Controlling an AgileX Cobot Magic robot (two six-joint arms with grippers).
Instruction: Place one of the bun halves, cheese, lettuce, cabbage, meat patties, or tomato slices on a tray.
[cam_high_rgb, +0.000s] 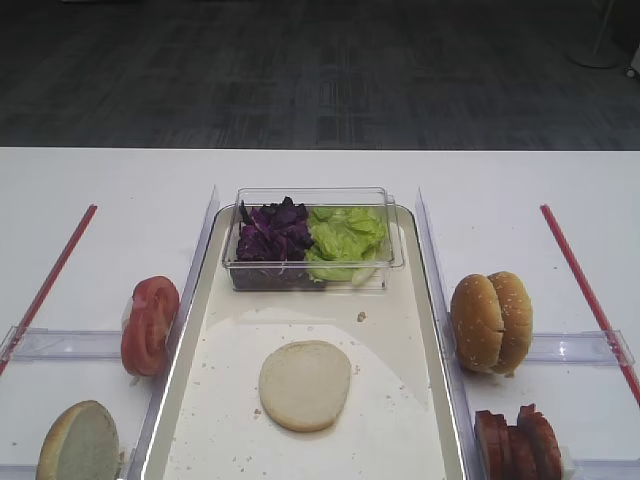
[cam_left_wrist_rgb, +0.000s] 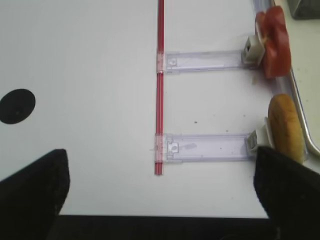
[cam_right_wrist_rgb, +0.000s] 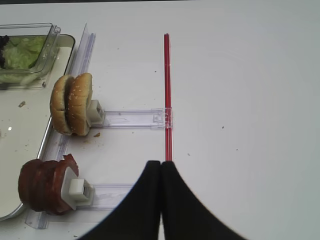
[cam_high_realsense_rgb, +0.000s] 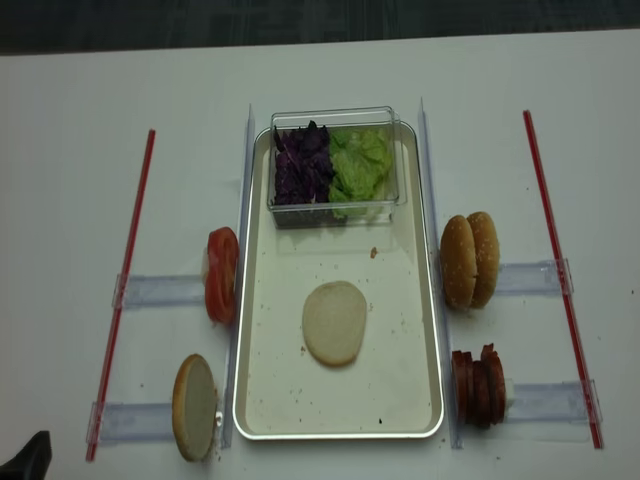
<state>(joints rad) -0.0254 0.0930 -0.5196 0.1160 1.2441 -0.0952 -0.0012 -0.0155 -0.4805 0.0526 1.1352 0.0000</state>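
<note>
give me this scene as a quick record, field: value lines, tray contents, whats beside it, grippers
tray: holds a bun half lying flat, cut face up
clear box: at the tray's far end, cabbage on the left, lettuce on the right
left of tray: tomato slices, plain bun half
right of tray: sesame buns, meat patties
left gripper: open, empty
right gripper: part open, empty

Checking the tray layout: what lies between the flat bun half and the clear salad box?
Only bare tray bottom with one crumb, seen from the exterior high view.
</note>
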